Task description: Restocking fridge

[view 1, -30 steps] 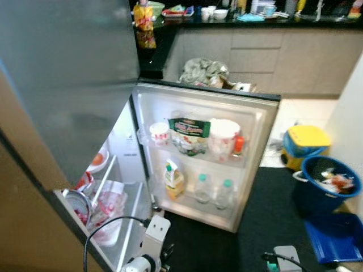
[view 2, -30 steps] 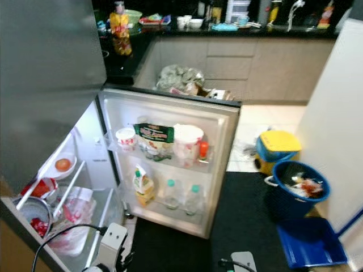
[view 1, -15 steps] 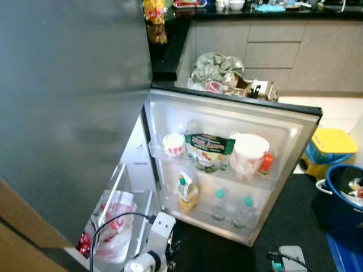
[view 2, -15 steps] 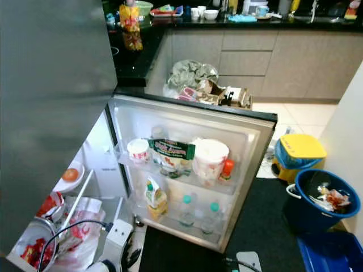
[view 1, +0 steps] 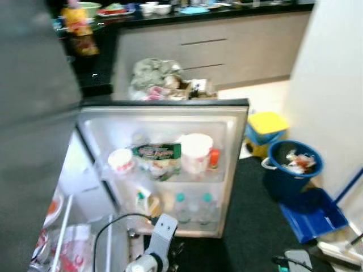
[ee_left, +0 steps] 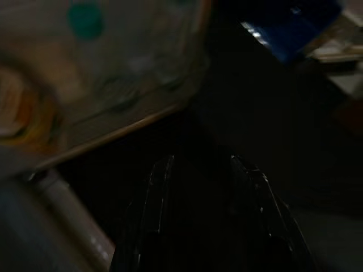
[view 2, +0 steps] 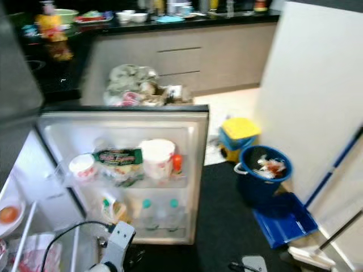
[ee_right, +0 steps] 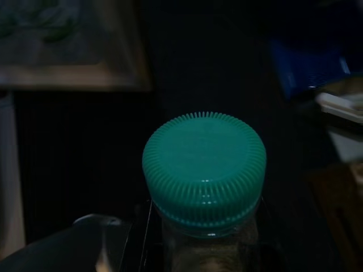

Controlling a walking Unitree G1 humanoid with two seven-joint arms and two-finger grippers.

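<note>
The fridge door (view 1: 170,106) stands open in front of me. Its upper shelf holds a small cup (view 1: 121,160), a green packet (view 1: 157,153), a white tub (view 1: 195,152) and a small red bottle (view 1: 214,158). The lower shelf holds a juice carton (view 1: 144,201) and two green-capped water bottles (view 1: 180,205). My left gripper (ee_left: 201,161) hangs low near the door's bottom edge, open, with nothing between its fingers. In the dark right wrist view, a clear bottle with a green ribbed cap (ee_right: 204,167) stands upright between the right gripper's fingers.
The fridge's inner shelves at the left hold a plate (view 2: 8,214) and a plastic bag (view 1: 74,255). A blue bucket of rubbish (view 1: 294,164), a yellow-lidded bin (view 1: 266,124) and a blue dustpan (view 1: 312,215) sit on the floor to the right, beside a white wall (view 1: 329,73). A black mat (view 1: 249,226) lies underfoot.
The camera has swung to the right, so the door sits further left and the bucket, dustpan and white wall have moved further into view. Both arms stay low at the bottom edge.
</note>
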